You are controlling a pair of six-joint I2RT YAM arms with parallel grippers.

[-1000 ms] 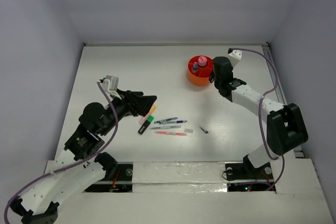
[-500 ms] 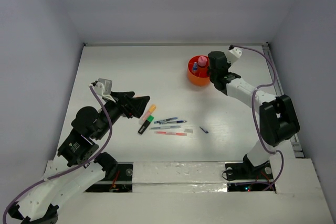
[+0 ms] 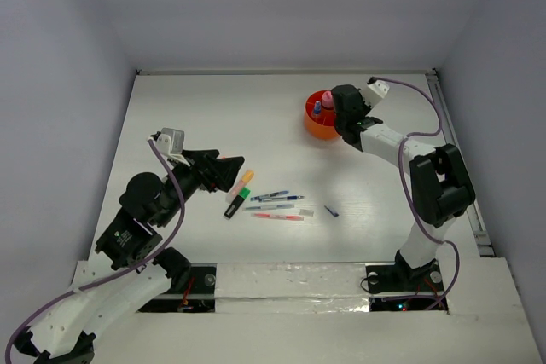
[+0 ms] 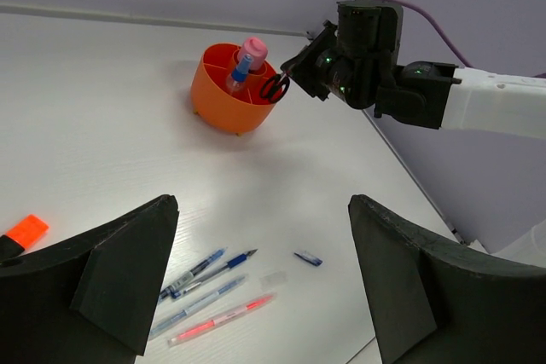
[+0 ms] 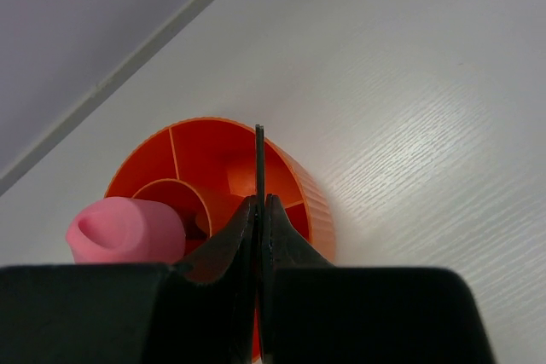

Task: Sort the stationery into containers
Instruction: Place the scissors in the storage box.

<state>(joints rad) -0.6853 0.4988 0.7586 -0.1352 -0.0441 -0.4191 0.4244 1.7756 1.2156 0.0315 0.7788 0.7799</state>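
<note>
Right gripper [image 3: 341, 117]: clenched on the scissors [image 4: 275, 88], with the jaws pressed flat against the thin metal.
Scissors axis: in the right wrist view the scissors [image 5: 259, 151] are seen edge-on and point to 12 o'clock, straight over the orange tub [image 5: 316, 202].
Key relation: in the top view the orange tub [image 3: 320, 132] is found just beside the right gripper, at about 9 o'clock; the black handle loops are seen at the tub's near rim in the left wrist view.
Nearer arm: the right arm is judged the nearer one to the tub; the left one is well apart from it.
Tub contents: a pink tube [image 3: 327, 97] and a blue-capped bottle [image 3: 316, 108] are stood upright inside.
Left gripper [image 3: 235, 168]: released, the jaws spread wide above the table with nothing between them.
Loose stationery: an orange-ended highlighter [image 3: 246, 178], a green-ended highlighter [image 3: 236, 202], blue pens [image 3: 273, 198] and a red pen [image 3: 277, 216] are laid at about 4 o'clock from the left gripper.
Hidden: which compartment lies under the scissors cannot be told, and whether the loops touch the rim cannot be made out.
</note>
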